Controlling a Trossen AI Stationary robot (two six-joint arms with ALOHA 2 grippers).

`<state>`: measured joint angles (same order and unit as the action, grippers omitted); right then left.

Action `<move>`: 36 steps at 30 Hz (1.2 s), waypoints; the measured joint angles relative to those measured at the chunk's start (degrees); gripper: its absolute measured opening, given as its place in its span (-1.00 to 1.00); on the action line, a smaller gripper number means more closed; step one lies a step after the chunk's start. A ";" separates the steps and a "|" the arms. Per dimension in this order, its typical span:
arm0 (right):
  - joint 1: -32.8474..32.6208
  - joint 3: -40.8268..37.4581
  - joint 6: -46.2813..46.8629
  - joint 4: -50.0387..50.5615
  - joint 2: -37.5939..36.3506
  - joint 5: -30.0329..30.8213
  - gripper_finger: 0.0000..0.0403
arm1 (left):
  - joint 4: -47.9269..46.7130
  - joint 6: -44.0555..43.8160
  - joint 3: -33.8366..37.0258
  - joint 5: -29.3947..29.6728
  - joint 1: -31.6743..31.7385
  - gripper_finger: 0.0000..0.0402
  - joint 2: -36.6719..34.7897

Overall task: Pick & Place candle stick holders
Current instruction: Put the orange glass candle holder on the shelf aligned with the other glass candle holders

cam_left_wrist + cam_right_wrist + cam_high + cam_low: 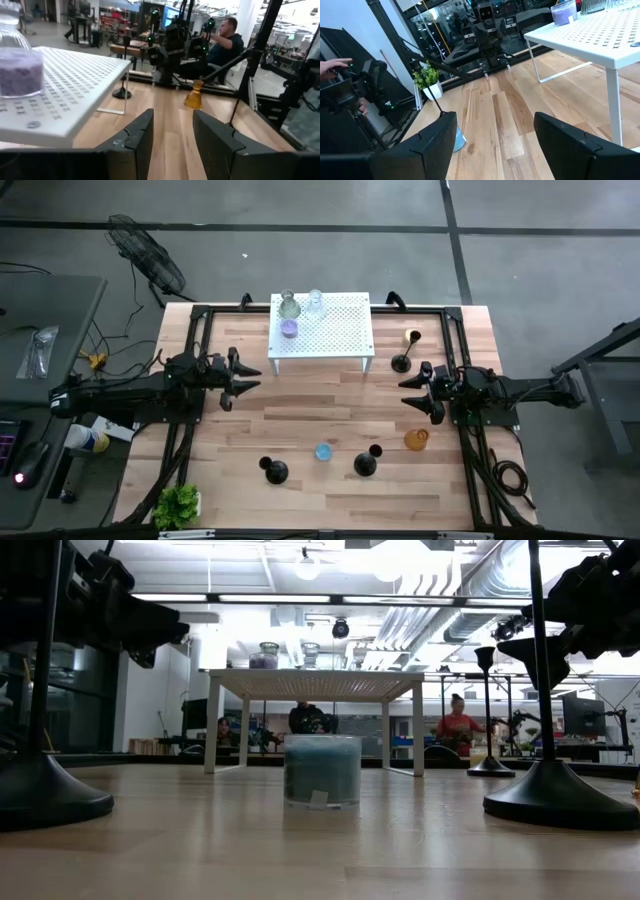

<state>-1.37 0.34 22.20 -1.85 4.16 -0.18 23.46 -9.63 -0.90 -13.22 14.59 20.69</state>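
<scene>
Three glass cups, greenish (289, 307), clear (315, 304) and purple (289, 329), stand on the white perforated stand (335, 330). One black holder (401, 363) stands on its round base right of the stand, beside a yellow cup (412, 338). Two more black holders (274, 471) (366, 463) stand near the front edge, with the blue cup (323, 451) between them and the amber cup (416, 439) to their right. My left gripper (245, 375) waits open left of the stand. My right gripper (410, 392) waits open at the right. Neither has anything between its fingers.
A small green plant (178, 505) sits at the front left corner. A black frame (200, 315) runs around the table's edges. Bare wood lies between the two grippers. People sit in the room beyond the table (225, 42).
</scene>
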 joint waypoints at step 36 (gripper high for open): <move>-0.02 0.01 0.02 0.00 0.00 0.00 0.29 | -22.02 -2.19 0.24 8.72 0.00 -0.33 -18.76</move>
<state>-1.39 0.35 22.22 -1.85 4.16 -0.19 1.44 -11.81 -0.67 -4.50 14.59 1.93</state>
